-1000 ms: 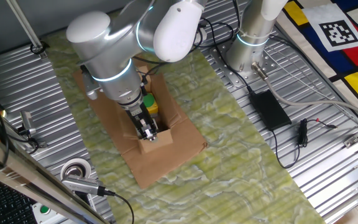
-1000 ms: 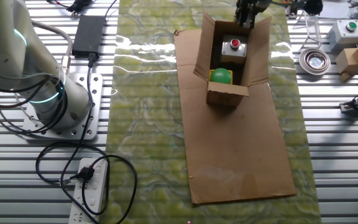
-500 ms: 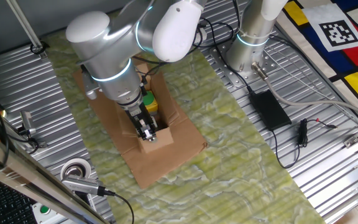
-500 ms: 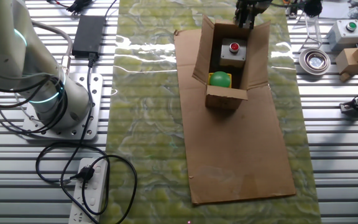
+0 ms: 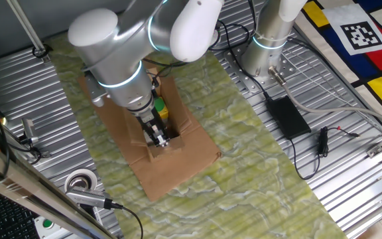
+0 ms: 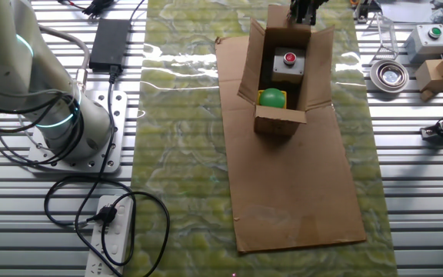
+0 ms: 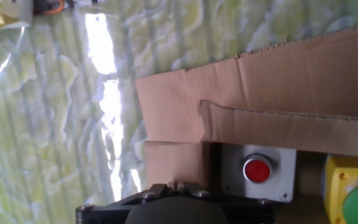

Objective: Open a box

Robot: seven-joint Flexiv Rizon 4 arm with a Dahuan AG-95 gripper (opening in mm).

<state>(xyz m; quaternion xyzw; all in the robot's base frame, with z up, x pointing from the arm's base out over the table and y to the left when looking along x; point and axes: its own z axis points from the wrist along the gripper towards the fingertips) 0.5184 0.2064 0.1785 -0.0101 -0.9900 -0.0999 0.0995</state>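
The box (image 6: 281,119) is a small brown carton standing on a flat cardboard sheet (image 6: 298,200), with its side flaps spread. Inside it are a red button in a grey housing (image 6: 288,58) and a green button in a yellow housing (image 6: 273,97). My gripper (image 6: 299,11) is at the box's far end, shut on the end flap, which stands upright. In one fixed view the gripper (image 5: 159,138) reaches down onto the box (image 5: 184,123). The hand view shows the fingertips close together (image 7: 174,185) on a thin cardboard edge, with a side flap (image 7: 278,124) and the red button (image 7: 257,169) beyond.
A tape roll (image 6: 391,75), a small carton (image 6: 435,73) and a grey button box (image 6: 429,38) lie to the right of the green mat. A power adapter (image 6: 110,38), the robot base (image 6: 75,131) and a power strip (image 6: 110,231) are to the left.
My gripper has risen slightly at the box's far end, and the end flap now stands up higher. The box shifted a little earlier on.
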